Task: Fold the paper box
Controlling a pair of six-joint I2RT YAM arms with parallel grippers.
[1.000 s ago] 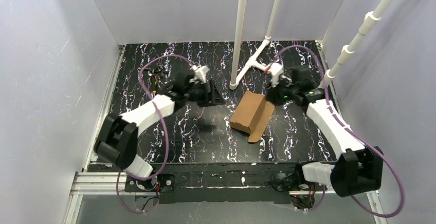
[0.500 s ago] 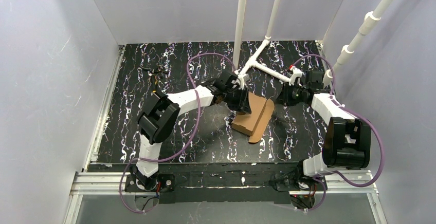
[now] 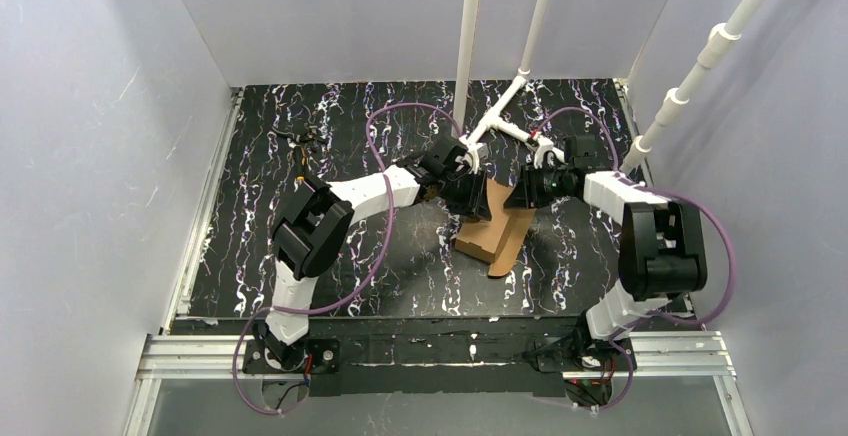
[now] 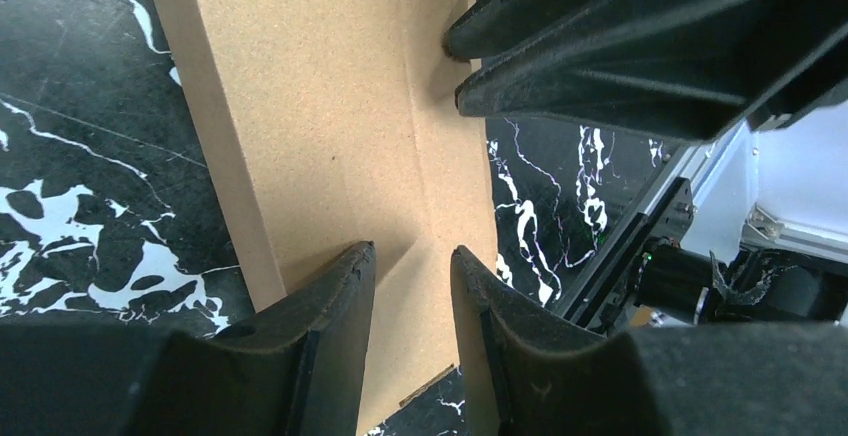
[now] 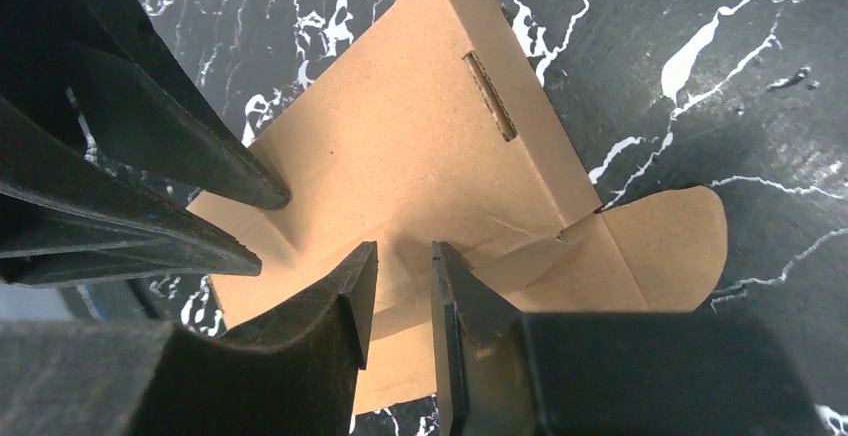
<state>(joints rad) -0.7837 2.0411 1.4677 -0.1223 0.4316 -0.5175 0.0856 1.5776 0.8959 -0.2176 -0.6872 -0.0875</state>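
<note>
The paper box (image 3: 497, 228) is brown cardboard, partly folded, lying mid-table with a rounded flap (image 5: 665, 246) spread flat and a slit (image 5: 490, 96) in one panel. My left gripper (image 3: 478, 199) is at its far-left edge and my right gripper (image 3: 518, 196) faces it from the right. In the left wrist view the left gripper (image 4: 412, 251) stands part open, tips against the box (image 4: 330, 106), nothing clamped. In the right wrist view the right gripper (image 5: 403, 248) shows a narrow gap over a creased panel of the box (image 5: 420, 156). The tips of both grippers nearly meet over the cardboard.
White pipes (image 3: 465, 56) stand on the table just behind the box, and another slanted pipe (image 3: 700, 56) runs along the right wall. A small dark object (image 3: 305, 138) lies at the far left. Pale walls enclose the black marbled table (image 3: 300, 256).
The left arm swung right from the table's left half onto the box. The right gripper came down at the box's far edge. The left jaw narrowed, and the box shifted slightly.
</note>
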